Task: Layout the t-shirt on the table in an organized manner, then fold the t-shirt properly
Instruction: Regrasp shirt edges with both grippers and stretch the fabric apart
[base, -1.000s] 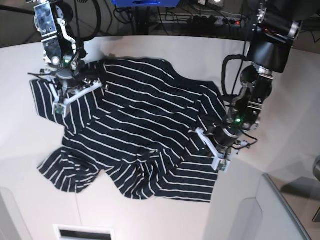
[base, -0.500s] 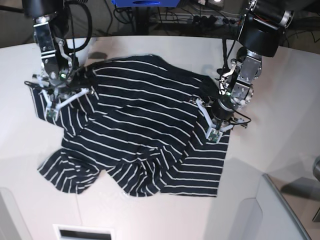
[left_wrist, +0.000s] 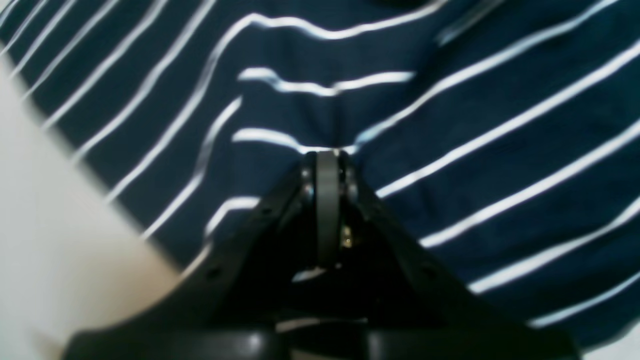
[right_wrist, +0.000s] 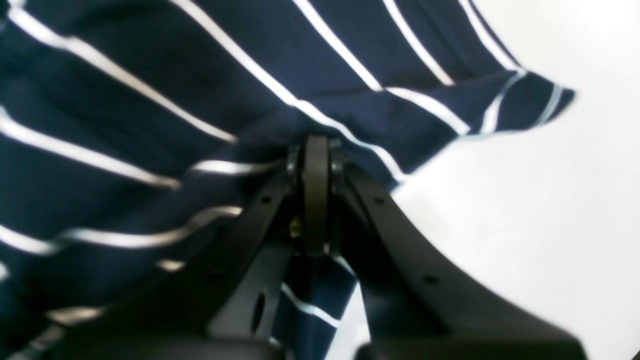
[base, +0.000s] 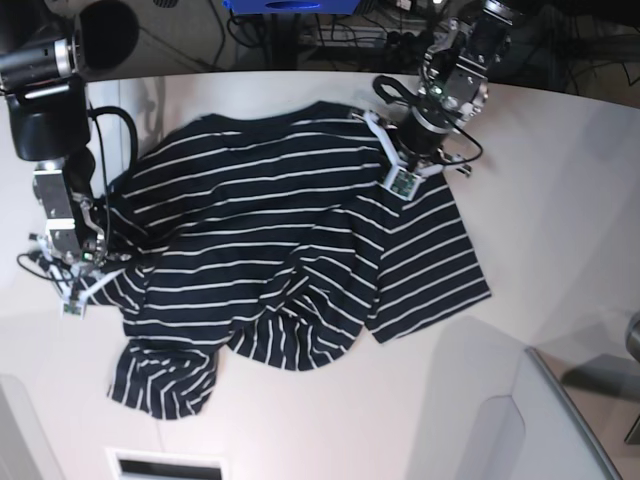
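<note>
Two arms: both pinch one garment at opposite edges, seen across the base view.
Right gripper (base: 72, 290): at the picture's left, low on the near-left side of the table, jaws clenched on a fold of the cloth; the right wrist view shows stripes bunching into the closed tips (right_wrist: 316, 150).
Garment: dark navy, almost black short-sleeved soft fabric t-shirt with thin white stripes (base: 290, 250), lying rumpled across the middle of the table, body stretched between the two grips, one sleeve drooping to the near left, hem angled to the near right.
Surface: large, smooth, matte white table with a curved far edge (base: 560, 200), bare around the shirt on every side.
Left gripper (base: 405, 165): at the picture's right, near the far edge, jaws clamped on the shirt's far-right portion; the left wrist view shows cloth puckering at the shut tips (left_wrist: 327, 155), white tabletop at the left of that view.
</note>
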